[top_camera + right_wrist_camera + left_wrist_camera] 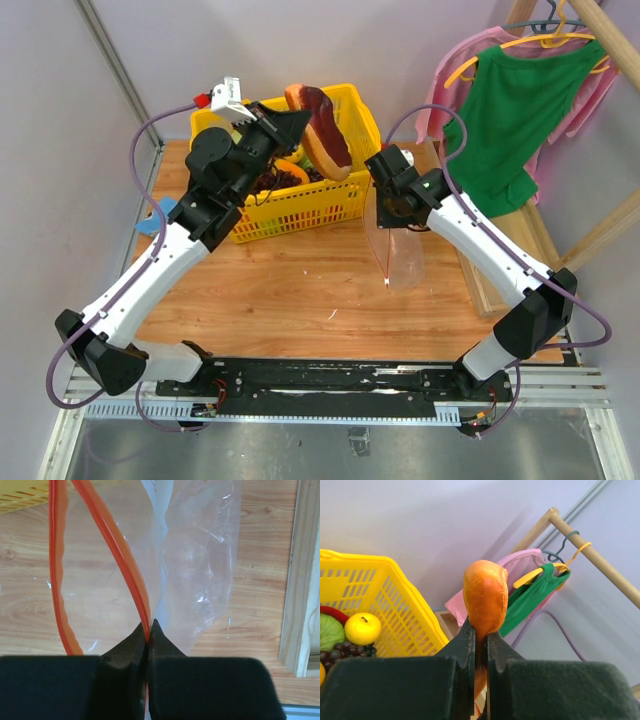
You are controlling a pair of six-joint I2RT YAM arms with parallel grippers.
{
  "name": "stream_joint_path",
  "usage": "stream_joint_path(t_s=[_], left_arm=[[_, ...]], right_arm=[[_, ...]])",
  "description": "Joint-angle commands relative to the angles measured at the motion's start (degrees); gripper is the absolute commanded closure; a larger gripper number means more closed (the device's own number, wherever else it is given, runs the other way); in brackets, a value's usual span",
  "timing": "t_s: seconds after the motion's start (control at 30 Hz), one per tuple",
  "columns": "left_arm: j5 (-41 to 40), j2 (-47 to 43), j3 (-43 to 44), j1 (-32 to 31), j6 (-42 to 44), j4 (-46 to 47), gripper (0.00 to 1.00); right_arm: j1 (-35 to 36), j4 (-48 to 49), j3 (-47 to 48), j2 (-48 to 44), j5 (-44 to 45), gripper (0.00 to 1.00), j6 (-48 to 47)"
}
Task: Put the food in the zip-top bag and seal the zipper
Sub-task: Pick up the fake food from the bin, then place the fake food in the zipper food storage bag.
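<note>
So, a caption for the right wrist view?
Jaws pinching the zipper of the open zip-top bag above the table.

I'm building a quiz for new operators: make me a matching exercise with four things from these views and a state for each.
1 left hand
2 right hand
3 yellow basket
4 green shirt

A on a yellow hanger
B shut on the zipper of the zip-top bag
C stands on the wooden table
D shut on an orange-edged food piece

Pairs: 1-D, 2-B, 3-C, 4-A
</note>
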Motion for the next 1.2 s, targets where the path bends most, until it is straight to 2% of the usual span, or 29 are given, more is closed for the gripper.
stream_joint_path(t_s=[0.0,0.77,1.17], left_arm=[[-2.1,-1.7,-1.3,-2.3,-2.5,2.8,1.00],[-4.2,-3.6,-7.0,-5.3,-8.9,3.1,1.00],[-6.1,-2.4,-8.5,-7.0,-9.3,2.7,1.00]], right_arm=[[-1.5,0.2,0.9,-0.1,-0.3,0.99,3.8],[-2.5,5.1,-2.7,-1.6,-4.8,0.99,8.7],[-3.6,8.0,-3.7,-2.8,-8.4,0.99,9.5]])
